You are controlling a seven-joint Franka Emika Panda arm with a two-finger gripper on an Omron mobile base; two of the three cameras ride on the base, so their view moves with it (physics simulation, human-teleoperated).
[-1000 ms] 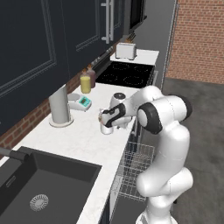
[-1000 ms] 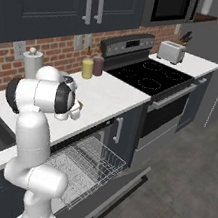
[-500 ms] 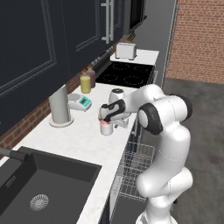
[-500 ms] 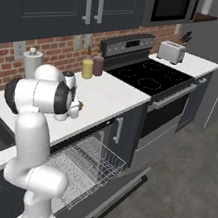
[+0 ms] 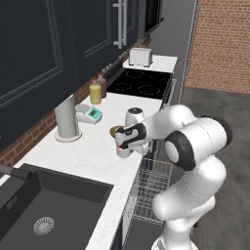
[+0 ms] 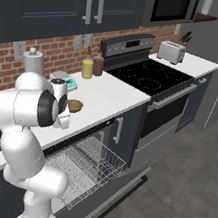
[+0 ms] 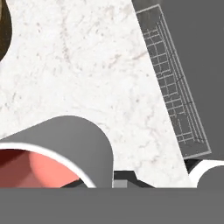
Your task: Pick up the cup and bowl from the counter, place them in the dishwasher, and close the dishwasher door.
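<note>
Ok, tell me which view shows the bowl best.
The right base view: the bowl sits on the counter, fully visible. The left base view shows a sliver behind the gripper; the hand view shows an edge.

Even, soft, shadowless rendered light

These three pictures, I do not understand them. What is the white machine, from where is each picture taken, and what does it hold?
It is a robot arm in a simulated kitchen. Two cameras ride on its base, one behind it on each side. The third sits on its hand and looks along the fingers. On the white counter stand a brown bowl, a yellow jar, a tall grey cylinder and a toaster. The hand is at the pale cup; the hand camera shows its red inside close up, so it seems gripped, but the fingers are hidden. Below, the dishwasher's wire rack is pulled out.
</note>
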